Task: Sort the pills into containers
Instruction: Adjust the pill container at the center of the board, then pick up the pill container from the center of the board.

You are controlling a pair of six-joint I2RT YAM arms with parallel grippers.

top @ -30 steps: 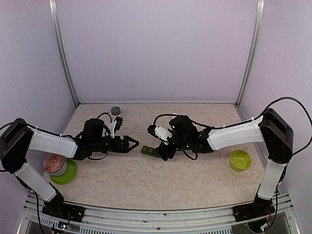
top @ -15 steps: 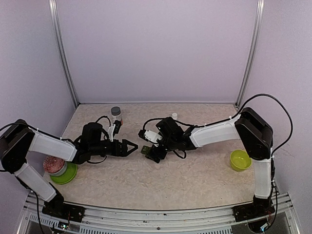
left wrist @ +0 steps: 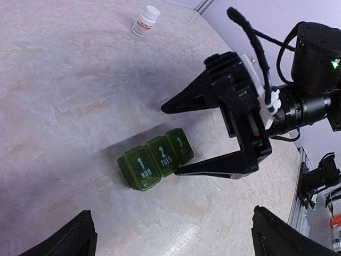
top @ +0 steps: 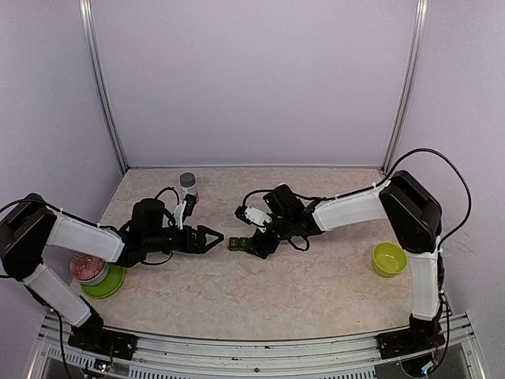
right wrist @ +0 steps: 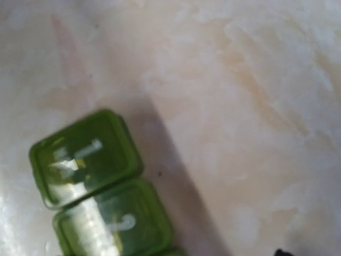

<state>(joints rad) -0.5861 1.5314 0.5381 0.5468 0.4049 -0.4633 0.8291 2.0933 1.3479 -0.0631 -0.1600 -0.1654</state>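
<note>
Lilac walls close in a beige marbled counter (top: 237, 292), and every place below is given from the dark green pill box (top: 238, 244) near its middle. Two white-and-black arms lie low toward it, the left arm (top: 79, 235) from its left and the right arm (top: 355, 212) from its right. Far right of the box sits a lime-green bowl (top: 389, 259). Far left sits a green plate (top: 106, 283) with a round reddish-topped tub (top: 87, 266) on it. Behind and left of the box stands a grey-capped bottle (top: 188, 185). The left wrist view shows a small white bottle (left wrist: 145, 21) well beyond the box, its label too small to read.

The left pincer (top: 219, 238) is spread wide, just left of the box and clear of it. The right pincer (left wrist: 170, 140) is also apart, its fingers (left wrist: 213, 166) on either side of the box's right end. One lies along that end, touching or nearly so, and the other is clear, so nothing is clamped. The box's long axis runs across from pincer to pincer, with the right arm nearer; I judge it need only close.

All the lids look shut. White writing reads "1 MON", "2 TUES" and "3"; the word under the 3 is unclear.
</note>
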